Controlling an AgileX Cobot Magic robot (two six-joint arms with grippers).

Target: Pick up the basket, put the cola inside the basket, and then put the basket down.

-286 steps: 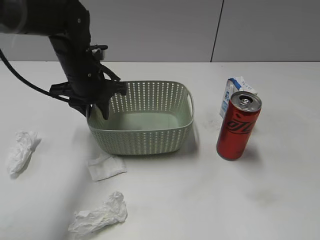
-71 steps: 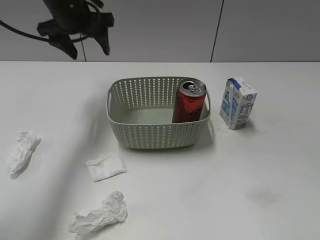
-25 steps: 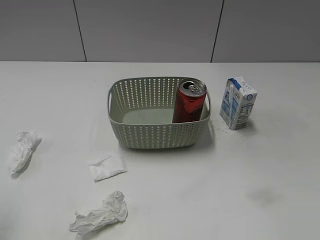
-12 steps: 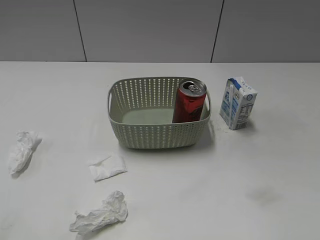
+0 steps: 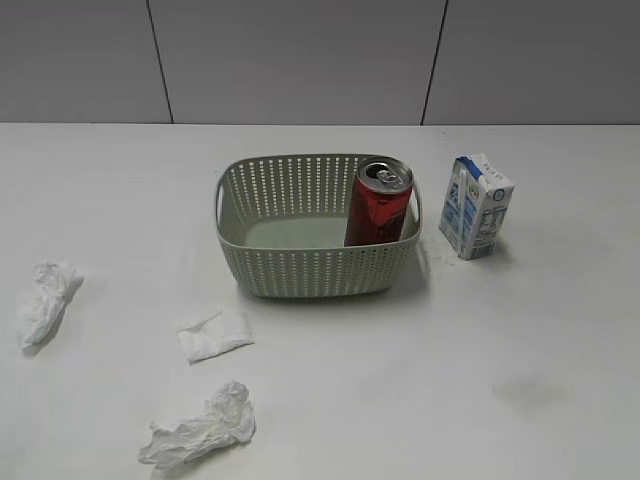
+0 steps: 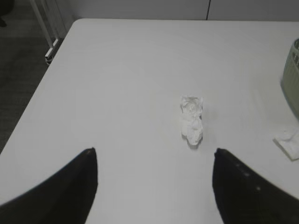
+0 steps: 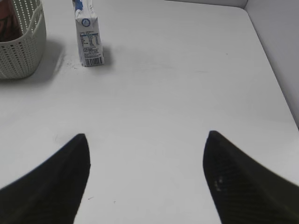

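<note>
One white table carries everything. On it sits the basket, flat on the surface, with the cola standing upright inside at its right end. A milk carton stands just right of the basket. Three tissues lie left and in front: one crumpled, one flat, one at the left edge. Left gripper and right gripper both have jaws spread wide, holding nothing.

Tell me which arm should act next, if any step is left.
Neither needs to: the can already stands in the basket, which rests on the table. If the basket needed regrasping, the right gripper is slightly better placed; its view shows more of the basket. Both grippers are open and empty.
</note>
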